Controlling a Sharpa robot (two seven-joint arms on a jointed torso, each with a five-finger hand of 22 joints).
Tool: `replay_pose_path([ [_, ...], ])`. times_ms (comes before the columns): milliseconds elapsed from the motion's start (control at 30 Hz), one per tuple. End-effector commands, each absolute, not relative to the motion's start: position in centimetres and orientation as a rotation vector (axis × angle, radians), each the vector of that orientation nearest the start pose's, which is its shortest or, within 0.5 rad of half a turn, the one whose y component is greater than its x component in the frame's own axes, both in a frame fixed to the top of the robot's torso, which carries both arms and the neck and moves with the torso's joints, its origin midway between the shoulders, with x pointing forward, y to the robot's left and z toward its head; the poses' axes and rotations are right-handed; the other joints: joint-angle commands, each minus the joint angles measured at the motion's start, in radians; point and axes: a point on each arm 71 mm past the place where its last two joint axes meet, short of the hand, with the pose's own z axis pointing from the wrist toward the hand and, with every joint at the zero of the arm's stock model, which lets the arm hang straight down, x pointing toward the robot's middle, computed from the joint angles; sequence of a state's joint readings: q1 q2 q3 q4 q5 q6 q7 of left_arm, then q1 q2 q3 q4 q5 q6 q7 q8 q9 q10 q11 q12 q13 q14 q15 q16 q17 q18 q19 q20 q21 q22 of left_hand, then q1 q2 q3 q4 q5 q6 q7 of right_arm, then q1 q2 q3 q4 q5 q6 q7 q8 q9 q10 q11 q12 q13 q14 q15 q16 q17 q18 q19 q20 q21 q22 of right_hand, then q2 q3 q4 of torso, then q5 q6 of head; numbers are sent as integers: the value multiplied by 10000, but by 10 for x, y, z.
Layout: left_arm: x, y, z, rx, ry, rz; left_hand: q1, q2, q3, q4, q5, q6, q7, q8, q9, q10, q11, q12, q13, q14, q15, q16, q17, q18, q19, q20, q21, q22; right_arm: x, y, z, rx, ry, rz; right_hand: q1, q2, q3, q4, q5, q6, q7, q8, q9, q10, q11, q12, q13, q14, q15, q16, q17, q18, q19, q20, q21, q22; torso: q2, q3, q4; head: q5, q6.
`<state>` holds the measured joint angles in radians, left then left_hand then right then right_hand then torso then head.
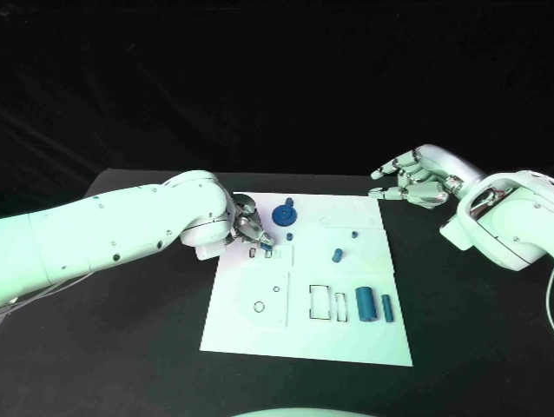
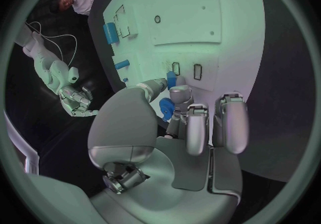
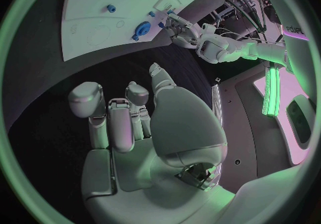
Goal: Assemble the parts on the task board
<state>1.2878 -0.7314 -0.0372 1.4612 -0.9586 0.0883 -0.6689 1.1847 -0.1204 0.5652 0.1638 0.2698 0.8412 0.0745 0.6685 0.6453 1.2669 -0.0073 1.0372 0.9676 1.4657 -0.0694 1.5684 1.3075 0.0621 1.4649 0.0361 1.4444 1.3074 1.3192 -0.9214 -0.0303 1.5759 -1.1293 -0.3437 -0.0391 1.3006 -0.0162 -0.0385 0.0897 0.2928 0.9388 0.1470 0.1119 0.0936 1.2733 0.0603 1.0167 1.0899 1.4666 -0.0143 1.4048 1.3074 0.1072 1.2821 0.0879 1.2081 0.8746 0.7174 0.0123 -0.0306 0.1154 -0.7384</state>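
Pinching a small blue part (image 1: 267, 247) over the white board (image 1: 308, 334) near its left edge, the left hand (image 1: 250, 228) works beside a slot. The right hand (image 1: 415, 180) hovers off the board's far right corner, fingers apart and holding nothing. More blue parts (image 1: 375, 304) lie on the board.

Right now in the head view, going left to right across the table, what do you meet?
Left hand over the task board's left edge → round blue part → small blue part → large blue cylinder → thin blue cylinder → task board right edge → right hand, off the board.
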Motion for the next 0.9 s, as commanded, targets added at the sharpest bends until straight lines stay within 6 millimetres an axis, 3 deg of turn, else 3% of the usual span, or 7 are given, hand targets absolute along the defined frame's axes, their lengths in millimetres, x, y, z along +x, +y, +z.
replay_pose_path([
  [33,501,184,-192,-3005,22963,-3612,-128,3,1981,-1921,105,-11,-59,82,27,77,-34,66,21,1051,-42,24,2633,-177,215,-1,37,541,495,-224,-119,990,15990,8192,15,41,-72,12,51,35,-35,58,-8,-21,-61,-46,-8,532,-89,-51,223,196,1,-74,-40,-6,6,-2,-15,21,-12],
  [267,500,183,-197,-2680,23122,-3395,-287,-39,2043,-1992,426,-17,-81,182,116,113,-53,93,31,1051,-60,24,2633,-182,224,-18,48,569,494,-223,-119,986,16015,8203,15,41,-72,12,51,35,-35,58,-8,-21,-61,-46,-8,532,-89,-51,223,196,1,-74,-40,-6,4,3,-17,29,-19],
  [900,497,182,-205,-1699,24036,-3039,-379,-73,2030,-2012,535,-19,-91,228,155,74,-59,15,-65,1051,-65,24,2633,-162,181,-24,-13,475,494,-223,-120,1184,16200,8405,-14,59,-92,47,51,41,-35,67,-8,-12,-60,-32,-2,534,-88,-51,228,197,1,-74,-48,-16,6,-6,-18,71,-93],
])
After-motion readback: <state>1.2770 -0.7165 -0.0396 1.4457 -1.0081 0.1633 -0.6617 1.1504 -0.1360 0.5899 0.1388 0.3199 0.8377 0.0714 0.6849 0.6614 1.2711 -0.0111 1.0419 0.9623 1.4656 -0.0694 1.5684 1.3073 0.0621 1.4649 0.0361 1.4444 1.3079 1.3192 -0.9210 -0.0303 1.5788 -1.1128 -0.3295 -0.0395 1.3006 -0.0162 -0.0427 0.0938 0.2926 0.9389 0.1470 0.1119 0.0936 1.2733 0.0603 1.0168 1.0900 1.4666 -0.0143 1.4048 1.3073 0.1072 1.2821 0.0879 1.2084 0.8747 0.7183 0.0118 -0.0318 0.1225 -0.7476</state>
